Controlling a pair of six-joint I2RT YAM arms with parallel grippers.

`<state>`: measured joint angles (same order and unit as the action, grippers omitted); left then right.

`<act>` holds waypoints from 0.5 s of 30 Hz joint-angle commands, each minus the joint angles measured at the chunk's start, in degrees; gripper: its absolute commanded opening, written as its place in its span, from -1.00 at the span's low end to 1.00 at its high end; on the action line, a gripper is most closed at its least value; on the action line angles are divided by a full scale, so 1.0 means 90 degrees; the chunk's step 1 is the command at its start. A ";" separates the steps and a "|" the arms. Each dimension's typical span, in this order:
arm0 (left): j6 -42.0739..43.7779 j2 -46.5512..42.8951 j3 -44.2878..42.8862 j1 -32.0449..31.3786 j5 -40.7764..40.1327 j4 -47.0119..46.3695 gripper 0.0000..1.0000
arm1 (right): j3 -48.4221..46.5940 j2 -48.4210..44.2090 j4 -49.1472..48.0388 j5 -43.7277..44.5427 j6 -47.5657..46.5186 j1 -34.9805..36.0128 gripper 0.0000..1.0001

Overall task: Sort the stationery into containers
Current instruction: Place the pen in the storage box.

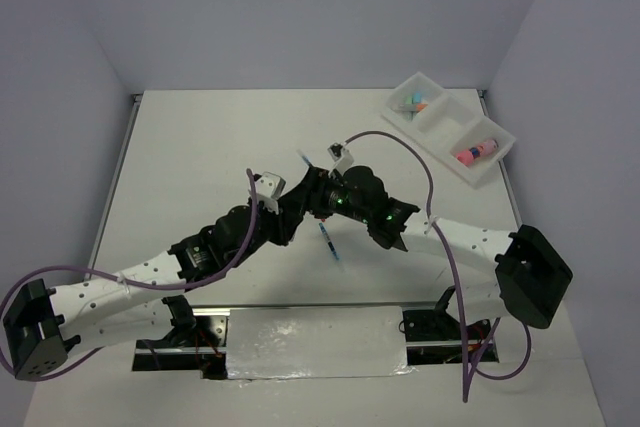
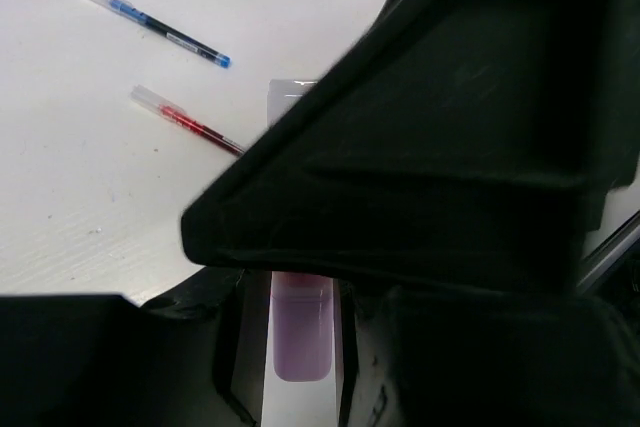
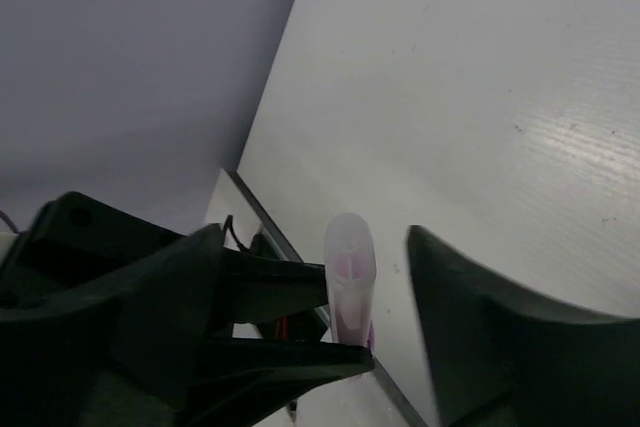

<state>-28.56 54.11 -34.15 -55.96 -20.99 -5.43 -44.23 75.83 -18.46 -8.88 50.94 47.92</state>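
Mid-table, where both arms meet: left gripper [image 2: 298, 297] is pinched tight on a short pastel-purple plastic highlighter [image 2: 300, 342] with a clear cap. It grips the barrel so the capped end sticks out free. That end sits between the widely spread fingers of the right gripper [image 3: 315, 247], clear of one finger; contact on the other side is hard to tell. Reads as a handover setup: the white three-compartment rectangular plastic tray [image 1: 447, 127] sits at the far right corner, on the right arm's side, so passing it across makes sense. The highlighter looks stubby, with purple tint showing through the translucent cap and a smooth rigid body. It should take a side pinch, but may pivot if caught near the tip. Tray's far compartment holds pastel highlighters [image 1: 410, 102], the near one a fat pink marker [image 1: 475, 152], and the middle looks bare. A thin blue pen [image 2: 155, 32] and a thin red pen [image 2: 190, 122] lie loose on the white table [image 1: 200, 157], near each other but apart.
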 commanded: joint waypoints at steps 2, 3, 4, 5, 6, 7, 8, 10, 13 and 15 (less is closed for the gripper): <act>0.0087 -0.0113 -0.0219 0.0017 -0.0079 -0.0490 -1.00 | -0.0047 0.0041 -0.0264 0.0625 0.0170 0.0368 0.30; 0.0077 -0.0162 -0.0229 0.0017 -0.0137 -0.0481 -0.96 | -0.0008 0.0041 -0.0273 0.0761 0.0180 0.0407 0.19; 0.0087 -0.0172 -0.0238 0.0017 -0.0244 -0.0480 -0.90 | 0.0060 0.0022 -0.0273 0.0801 0.0170 0.0437 -0.03; 0.0106 -0.0172 -0.0268 0.0017 -0.0294 -0.0480 -0.82 | 0.0090 0.0002 -0.0293 0.0860 0.0170 0.0485 -0.23; 0.0106 -0.0162 -0.0287 0.0017 -0.0352 -0.0442 -0.74 | 0.0119 -0.0017 -0.0332 0.0928 0.0161 0.0496 -0.62; 0.0116 -0.0153 -0.0307 0.0027 -0.0488 -0.0432 -0.54 | 0.0168 -0.0037 -0.0371 0.0967 0.0190 0.0505 -1.00; 0.0126 -0.0114 -0.0346 0.0027 -0.0548 -0.0422 -0.32 | 0.0178 -0.0047 -0.0429 0.0977 0.0161 0.0496 -1.00; 0.0048 -0.0075 -0.0424 0.0027 -0.0800 -0.0218 0.72 | 0.0042 -0.0028 -0.0333 0.0977 -0.0072 0.0447 -1.00; -0.0234 0.0081 -0.0745 0.0027 -0.0997 0.0298 0.99 | -0.0280 0.0109 -0.0049 0.1287 -0.0628 -0.0069 -1.00; -0.0584 0.0199 -0.0979 0.0027 -0.1133 0.0969 0.99 | -0.0524 0.0342 0.0010 0.1436 -0.1086 -0.0934 -1.00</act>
<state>-29.52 55.22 -37.82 -55.96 -26.83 -1.02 -44.18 76.82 -18.39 -0.08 48.21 48.03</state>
